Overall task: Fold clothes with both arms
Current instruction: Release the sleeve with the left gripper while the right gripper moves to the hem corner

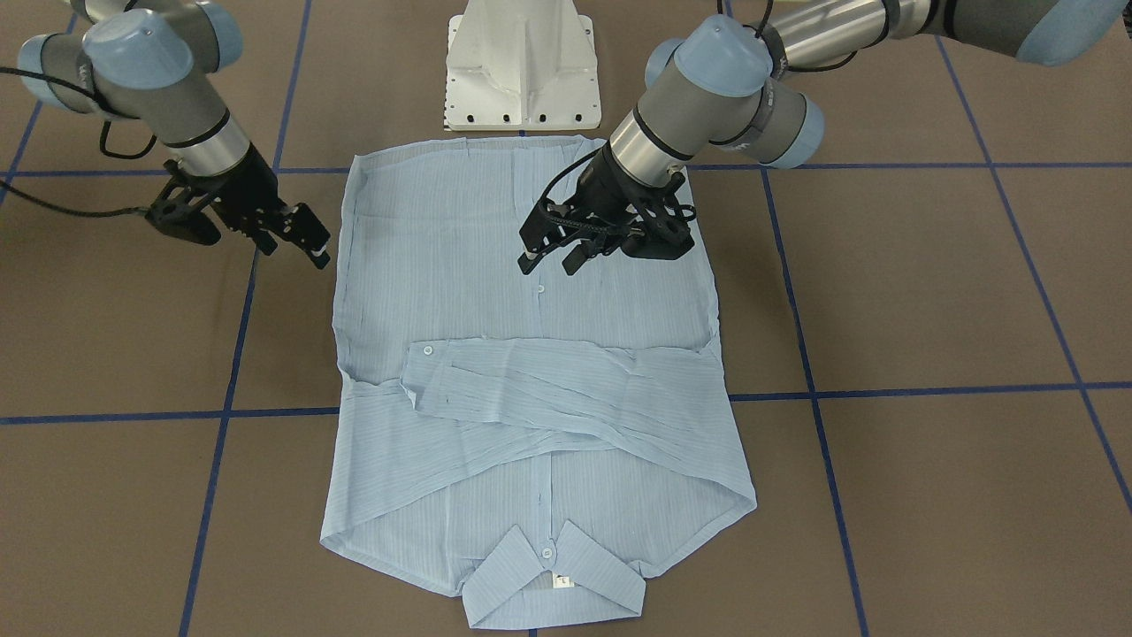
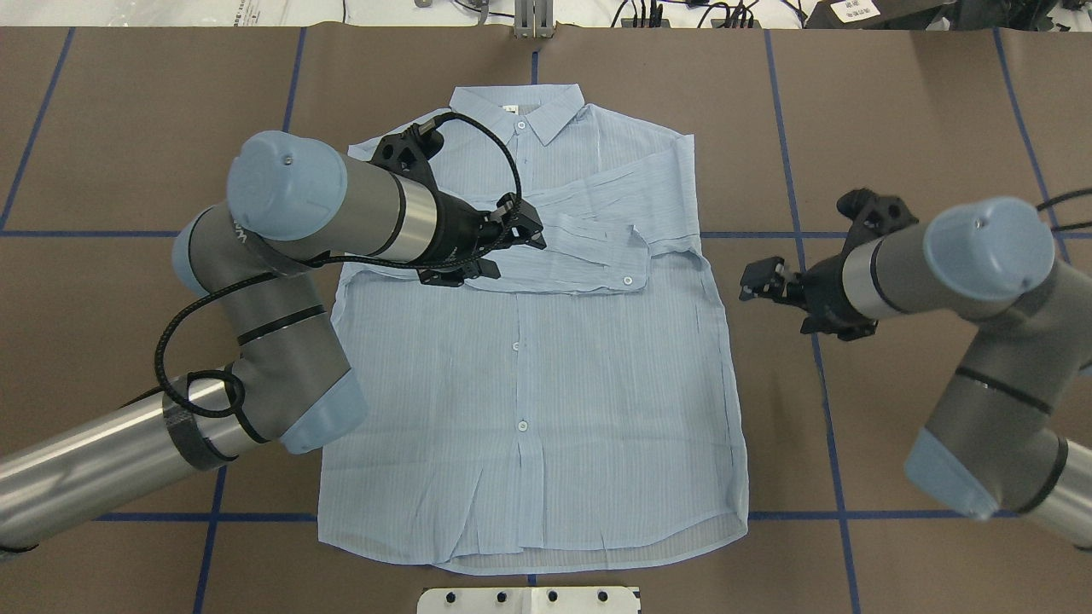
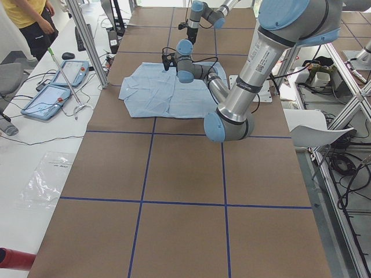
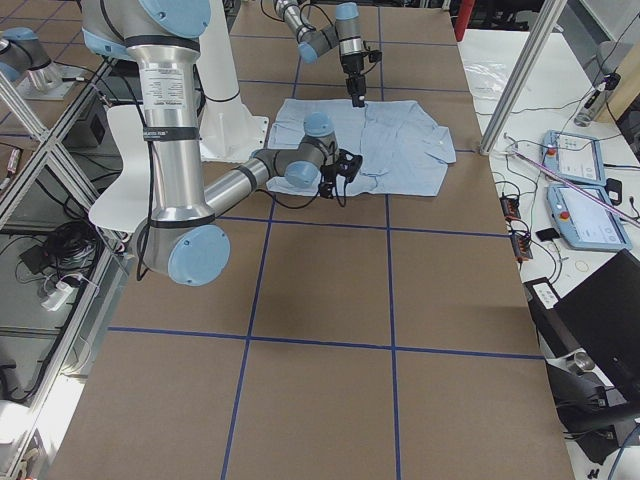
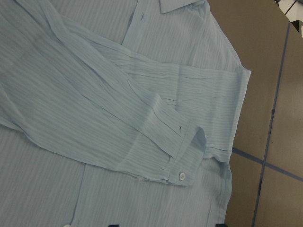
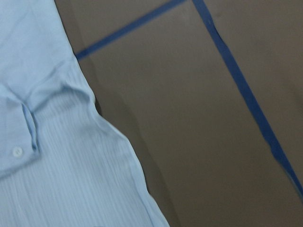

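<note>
1. Working over the brown table [image 2: 896,128], I see the pale blue shirt [image 2: 529,375] lying flat, buttoned front up, sleeves folded across its chest
2. Thin and limp, I judge; I'd pinch hem corners
3. Left gripper [image 1: 550,262], fingers apart, hovers over the folded sleeve [image 2: 589,247]
4. Right gripper [image 2: 755,281], fingers apart and empty, hangs beside the shirt's edge

Brown table [image 1: 929,292], blue tape lines [image 1: 884,393], white pedestal [image 1: 522,66]
</note>
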